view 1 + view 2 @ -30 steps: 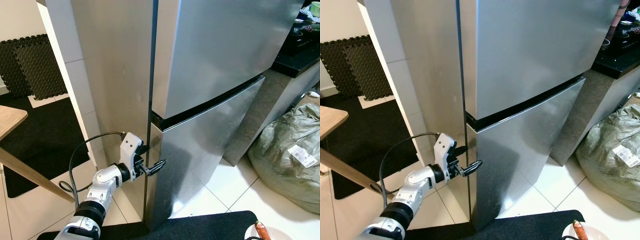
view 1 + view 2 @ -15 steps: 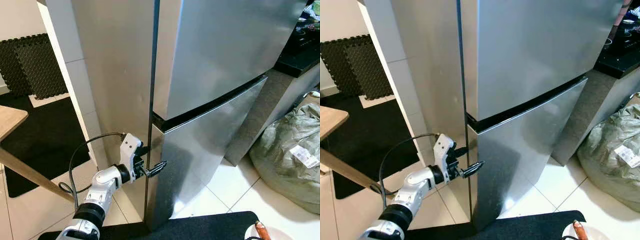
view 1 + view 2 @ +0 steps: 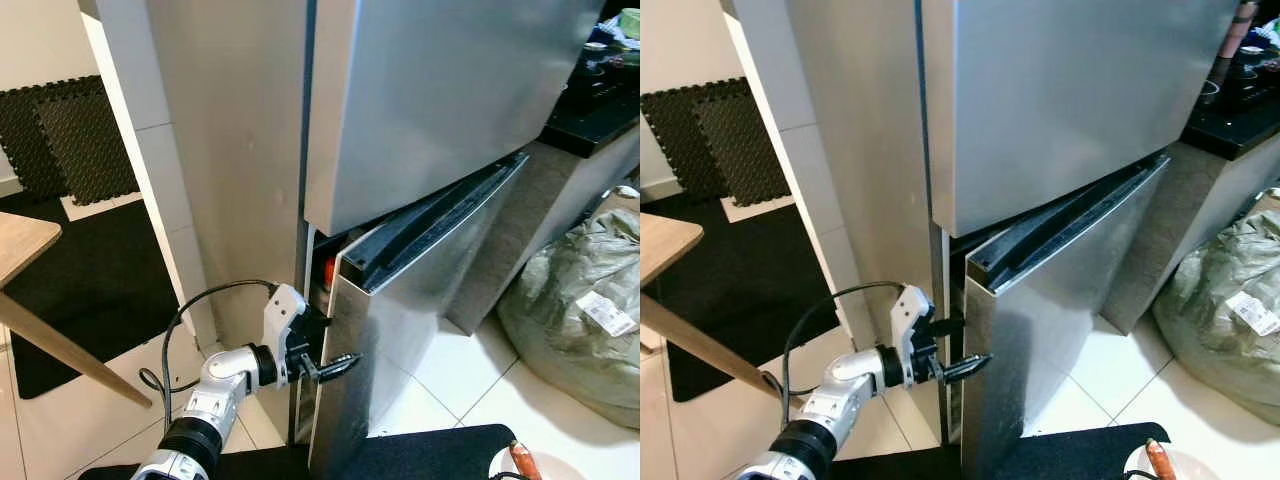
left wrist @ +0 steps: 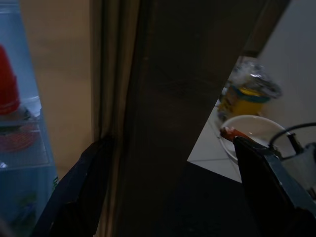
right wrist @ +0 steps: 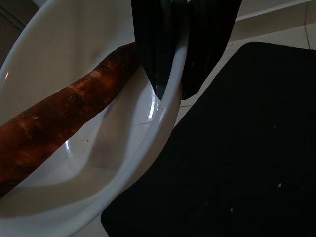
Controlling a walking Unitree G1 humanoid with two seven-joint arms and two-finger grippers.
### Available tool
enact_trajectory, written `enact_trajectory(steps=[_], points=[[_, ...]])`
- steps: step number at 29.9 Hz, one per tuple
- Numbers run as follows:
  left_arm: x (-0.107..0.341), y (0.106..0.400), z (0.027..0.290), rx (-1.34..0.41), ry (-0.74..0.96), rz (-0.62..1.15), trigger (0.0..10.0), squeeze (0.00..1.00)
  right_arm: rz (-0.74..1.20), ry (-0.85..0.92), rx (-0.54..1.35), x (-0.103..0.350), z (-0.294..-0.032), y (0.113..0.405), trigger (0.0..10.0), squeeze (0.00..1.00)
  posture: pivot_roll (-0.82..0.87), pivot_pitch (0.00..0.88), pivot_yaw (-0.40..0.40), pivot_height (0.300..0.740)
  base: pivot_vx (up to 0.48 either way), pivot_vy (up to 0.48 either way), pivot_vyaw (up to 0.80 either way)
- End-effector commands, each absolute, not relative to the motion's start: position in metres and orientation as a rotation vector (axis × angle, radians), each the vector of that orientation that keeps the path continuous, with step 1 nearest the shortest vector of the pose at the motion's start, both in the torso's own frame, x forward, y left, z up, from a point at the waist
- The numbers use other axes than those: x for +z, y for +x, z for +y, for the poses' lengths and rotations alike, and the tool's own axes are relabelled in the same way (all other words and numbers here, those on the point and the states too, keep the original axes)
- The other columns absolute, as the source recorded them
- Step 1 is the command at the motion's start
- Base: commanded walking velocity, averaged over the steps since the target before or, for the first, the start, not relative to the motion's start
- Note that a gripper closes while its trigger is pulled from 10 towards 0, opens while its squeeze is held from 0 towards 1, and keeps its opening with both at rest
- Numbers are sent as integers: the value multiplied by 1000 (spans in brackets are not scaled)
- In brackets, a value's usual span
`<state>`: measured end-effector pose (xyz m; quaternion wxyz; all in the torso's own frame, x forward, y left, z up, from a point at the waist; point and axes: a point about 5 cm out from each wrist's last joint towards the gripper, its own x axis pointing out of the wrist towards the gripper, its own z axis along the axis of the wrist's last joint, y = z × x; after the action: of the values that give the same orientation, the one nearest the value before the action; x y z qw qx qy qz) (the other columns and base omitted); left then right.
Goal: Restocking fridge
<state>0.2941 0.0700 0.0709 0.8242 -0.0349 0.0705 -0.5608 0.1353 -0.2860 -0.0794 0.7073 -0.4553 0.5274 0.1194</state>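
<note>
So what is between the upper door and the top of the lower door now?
A dark gap: the lower door stands ajar under the upper door, pulled by the left hand. A red-capped item shows inside in the left eye view.

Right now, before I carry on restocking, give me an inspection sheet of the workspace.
Surface: white tiled floor, black mat at the robot's feet.
Job's things: fridge lower door ajar, upper door shut; red-capped bottle inside; carrot in white bowl.
Clutter: grey-green sack on the right; wooden table on the left.
Grippers: left end effector straddling the lower door's edge; right end effector pinching the bowl rim.
Cables: black cable looping from the left wrist.
Surroundings: dark counter right of the fridge; foam mats.
</note>
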Motion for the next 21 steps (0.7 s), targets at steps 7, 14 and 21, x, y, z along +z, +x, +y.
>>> enact_trajectory(steps=[7,14,21], points=[[58,290,72,-1163,-17,209,10000,0,1178,-999,246,-80,-288,133,10000,0,-125,34,-39,740,0,0,0],[24,281,100,-1006,42,369,10000,0,1182,-997,245,-80,-288,131,10000,0,-125,34,-39,740,0,0,0],[-8,263,136,-796,36,515,10000,0,1187,-993,245,-81,-287,130,10000,0,-112,39,-40,740,0,0,0]])
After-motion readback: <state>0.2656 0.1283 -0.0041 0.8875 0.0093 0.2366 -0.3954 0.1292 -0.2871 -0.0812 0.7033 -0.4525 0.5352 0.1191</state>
